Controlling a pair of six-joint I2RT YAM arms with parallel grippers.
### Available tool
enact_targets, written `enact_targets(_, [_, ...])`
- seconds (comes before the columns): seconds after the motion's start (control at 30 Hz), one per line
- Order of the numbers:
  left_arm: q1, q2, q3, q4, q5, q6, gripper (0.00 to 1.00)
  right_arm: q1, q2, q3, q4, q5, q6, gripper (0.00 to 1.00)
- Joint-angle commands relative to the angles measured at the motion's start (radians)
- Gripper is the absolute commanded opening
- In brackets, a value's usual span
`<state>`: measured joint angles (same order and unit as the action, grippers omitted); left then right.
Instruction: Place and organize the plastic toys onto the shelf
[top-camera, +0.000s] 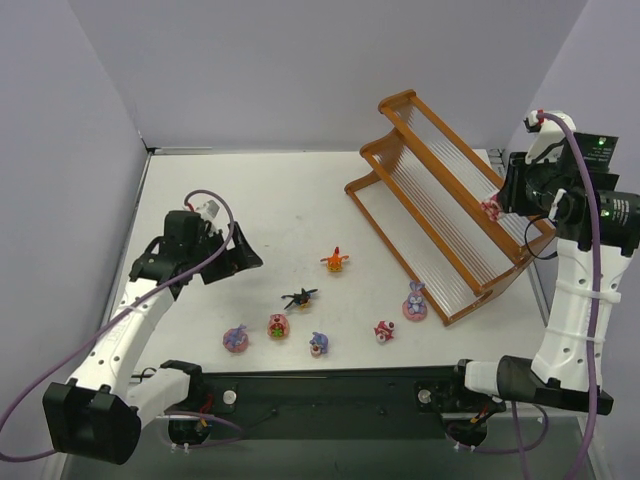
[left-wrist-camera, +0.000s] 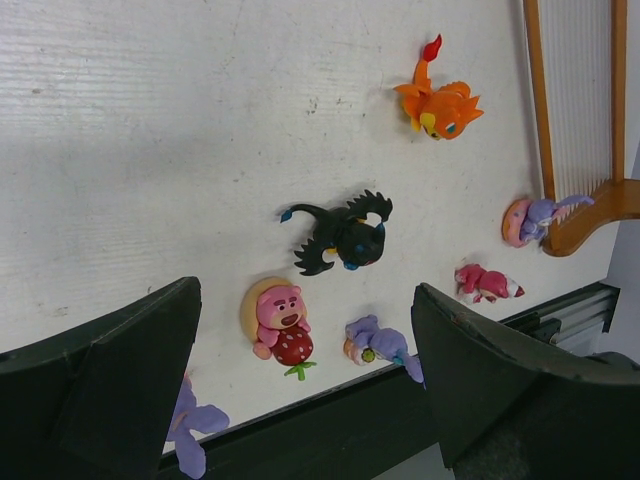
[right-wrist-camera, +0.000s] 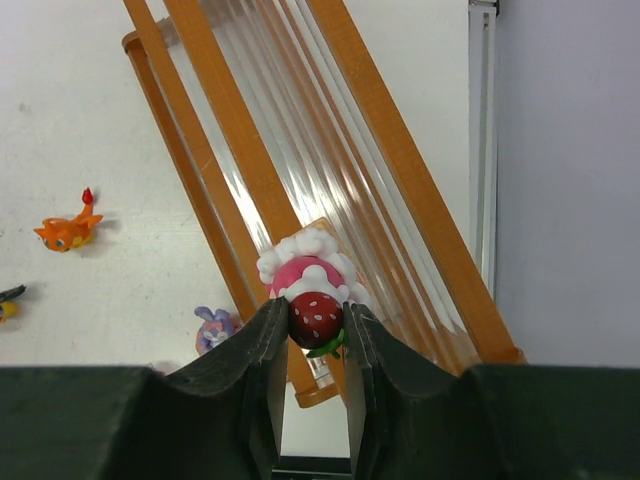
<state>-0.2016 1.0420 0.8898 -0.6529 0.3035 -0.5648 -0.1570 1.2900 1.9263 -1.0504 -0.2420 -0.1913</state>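
White table (top-camera: 250, 200); right end effector (right-wrist-camera: 316, 316) half-hides pink toy (right-wrist-camera: 305, 272).

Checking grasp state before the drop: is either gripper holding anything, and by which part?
Right gripper pinches a pink toy by its red strawberry end. Left gripper is open and holds nothing.

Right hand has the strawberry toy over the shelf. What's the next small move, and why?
Probably ease the right hand down a little, then open it. It is shut on the pink strawberry toy, which hangs over one tier of the shelf. I cannot tell whether the toy touches the tier's floor, so letting go from here might tip or drop it.
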Motion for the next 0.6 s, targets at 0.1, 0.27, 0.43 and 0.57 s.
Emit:
enact_targets(0.1, [0.008, 0.058, 0.052, 0.01, 0.071, 0.074, 0.96, -0.078, 0.048, 0.076, -0.025, -0.094, -0.109, 0.0])
enact_targets(0.27, [0.008, 0.093, 0.069, 0.012, 0.083, 0.085, 0.96, -0.093, 0.058, 0.074, -0.034, -0.074, -0.122, 0.08])
enact_targets(0.43, [0.01, 0.118, 0.084, 0.009, 0.08, 0.094, 0.96, -0.122, 0.063, 0.051, -0.039, -0.086, -0.105, 0.09])
enact_targets(0.57, [0.011, 0.13, 0.087, 0.01, 0.082, 0.094, 0.96, -0.145, 0.058, 0.011, -0.037, -0.108, -0.105, 0.1])
